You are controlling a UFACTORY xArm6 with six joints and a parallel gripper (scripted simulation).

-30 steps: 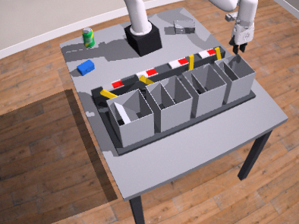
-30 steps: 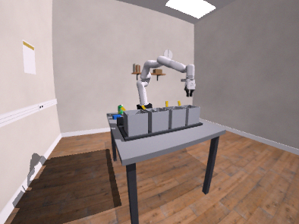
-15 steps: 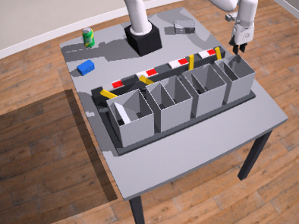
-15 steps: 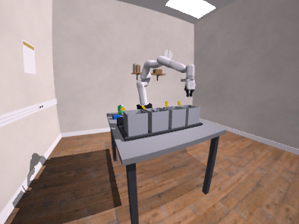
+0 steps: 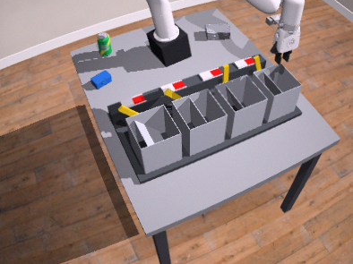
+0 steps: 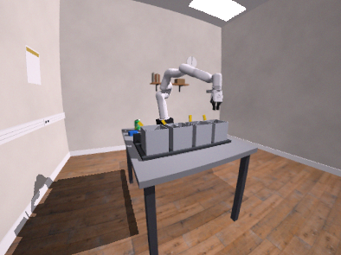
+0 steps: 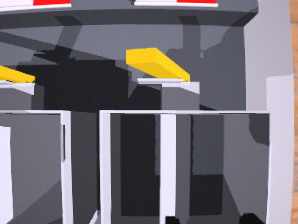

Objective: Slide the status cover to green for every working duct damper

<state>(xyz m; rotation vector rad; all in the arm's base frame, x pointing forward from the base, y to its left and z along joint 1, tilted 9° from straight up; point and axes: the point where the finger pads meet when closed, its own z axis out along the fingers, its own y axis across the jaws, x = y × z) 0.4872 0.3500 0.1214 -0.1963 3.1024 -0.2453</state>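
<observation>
Four grey open-topped dampers stand in a row: first (image 5: 163, 157) (image 6: 156, 142), second (image 5: 208, 139) (image 6: 183, 137), third (image 5: 252, 117) (image 6: 203, 134) and rightmost (image 5: 288, 103) (image 6: 221, 130). The rightmost damper's blade (image 7: 168, 165) shows edge-on, upright. The first damper's blade (image 5: 144, 133) is tilted. Yellow levers stick out behind; the left two lean far over, the third (image 5: 226, 73) and the rightmost (image 5: 257, 63) (image 7: 155, 60) stand steeper. All four sliders show red (image 5: 139, 99) (image 5: 179, 85) (image 5: 216, 72) (image 5: 249, 62). My gripper (image 5: 283, 58) (image 6: 215, 107) (image 7: 211, 220) is partly open and empty, above the rightmost damper.
The dampers stand on a dark base plate (image 5: 197, 157) on the grey table (image 5: 233, 178). A dark slider rail runs behind them. A green can (image 5: 104, 45) and a blue block (image 5: 101, 79) lie to the back left, a grey box (image 5: 218, 31) at the back right.
</observation>
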